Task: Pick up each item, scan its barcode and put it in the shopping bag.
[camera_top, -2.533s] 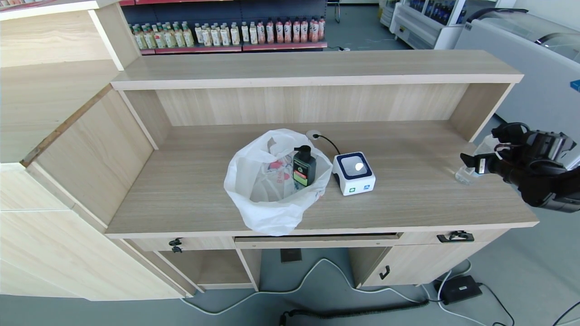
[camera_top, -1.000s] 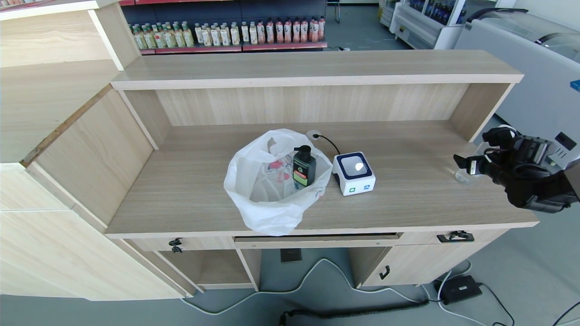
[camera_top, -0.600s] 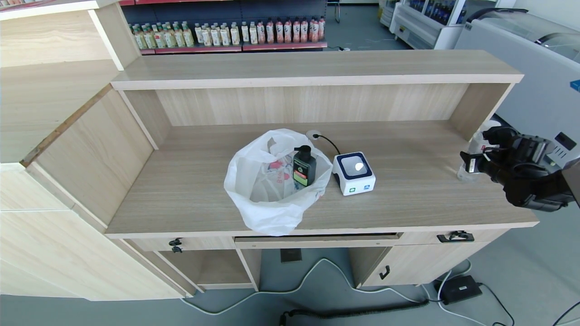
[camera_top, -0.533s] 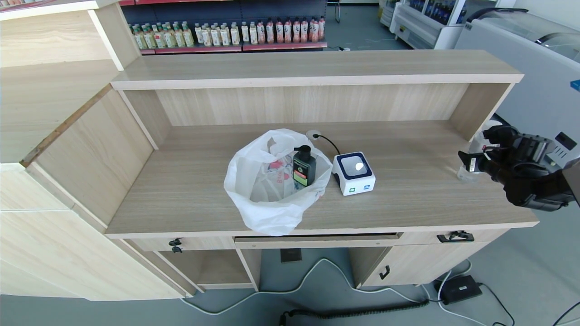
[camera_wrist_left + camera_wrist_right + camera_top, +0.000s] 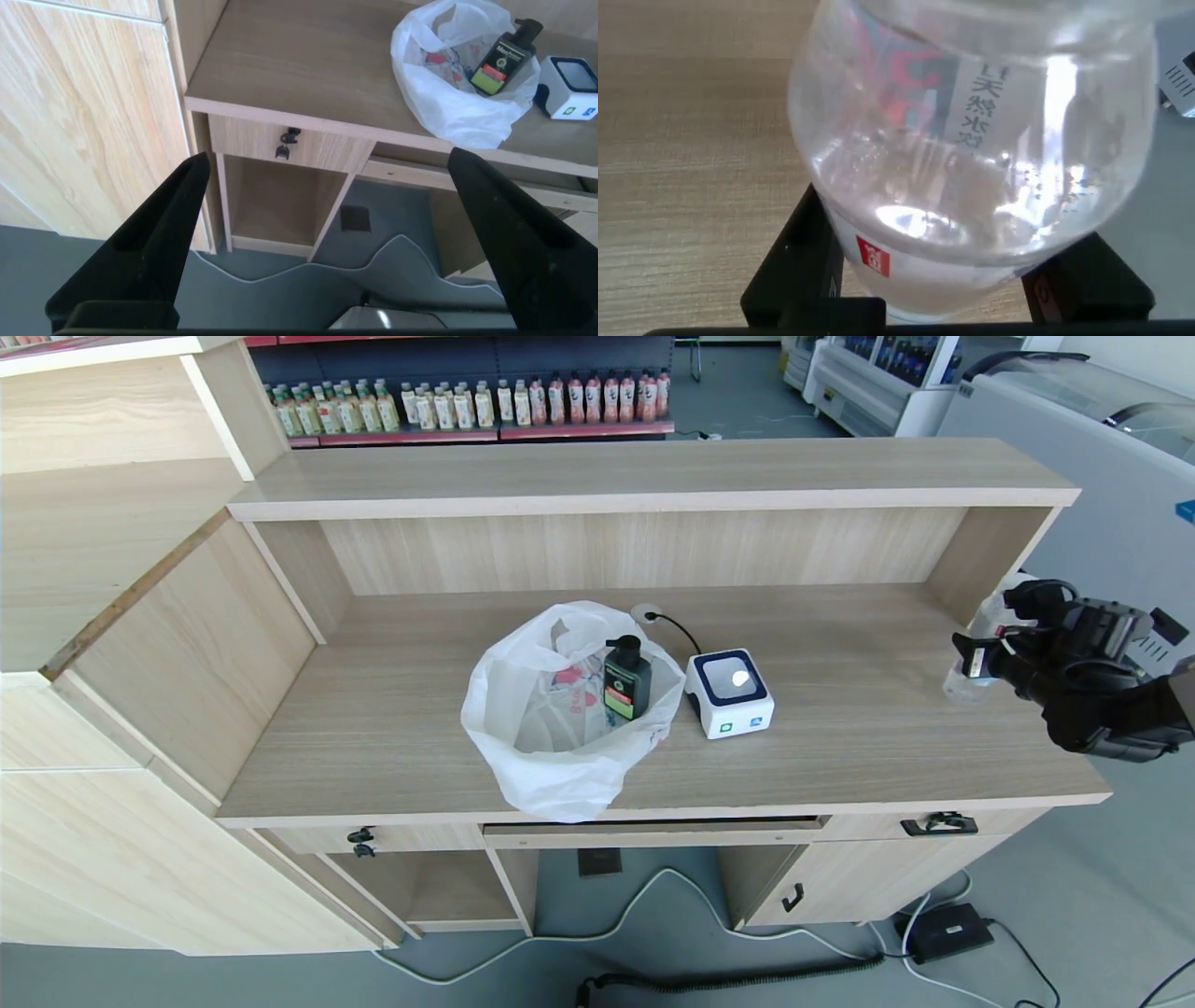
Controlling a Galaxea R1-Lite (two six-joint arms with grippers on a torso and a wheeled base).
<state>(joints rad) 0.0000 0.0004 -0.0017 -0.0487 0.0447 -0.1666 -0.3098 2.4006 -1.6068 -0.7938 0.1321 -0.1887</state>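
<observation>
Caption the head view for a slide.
Right end effector grips a clear bottle at the counter's right end; a pump bottle stands in the shopping bag beside the scanner.

Our right arm [image 5: 1116, 723] is bulky matte black, with cables [image 5: 1038, 592] looping over its wrist. Our right tool [image 5: 985, 639] carries a white label [image 5: 977, 664], and our left tool [image 5: 329, 163] shows two black wedge fingers [image 5: 154, 247].

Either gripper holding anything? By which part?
Right gripper holds the clear bottle, fingers on either side of its body. Left gripper open, empty.
</observation>
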